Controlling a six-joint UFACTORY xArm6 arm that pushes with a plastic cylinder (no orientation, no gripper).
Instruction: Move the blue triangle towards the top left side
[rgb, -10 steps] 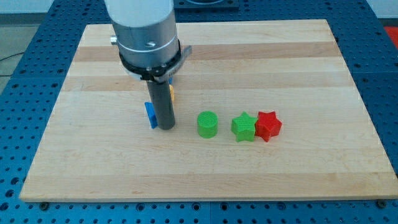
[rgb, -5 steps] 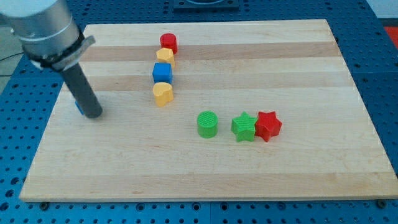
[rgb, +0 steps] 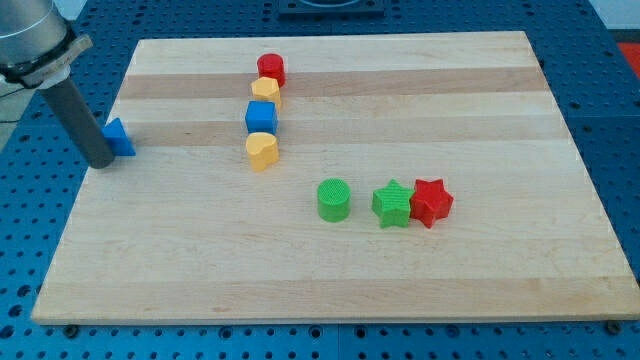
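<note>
The blue triangle (rgb: 119, 137) sits at the far left edge of the wooden surface (rgb: 330, 270), in the upper left of the frame. My tip (rgb: 102, 164) stands at that same left edge, touching or just beside the triangle's lower left side; the dark rod rises from there toward the frame's upper left corner. There is no claw on this arm, only the rod, so nothing is held.

Well to the right of the triangle, in the upper middle of the frame, four blocks form a close column. A red cylinder (rgb: 270, 69) is at the top, a yellow block (rgb: 265, 90) whose shape is unclear lies just under it, a blue cube (rgb: 260, 117) comes next, and a yellow heart-like block (rgb: 262, 151) is at the bottom. Each seems to touch or nearly touch its neighbour.

Lower down, right of centre, three blocks lie in a row: a green cylinder (rgb: 334, 199) on the left, standing slightly apart, then a green star (rgb: 393, 204) and a red star (rgb: 431, 202) touching each other.
</note>
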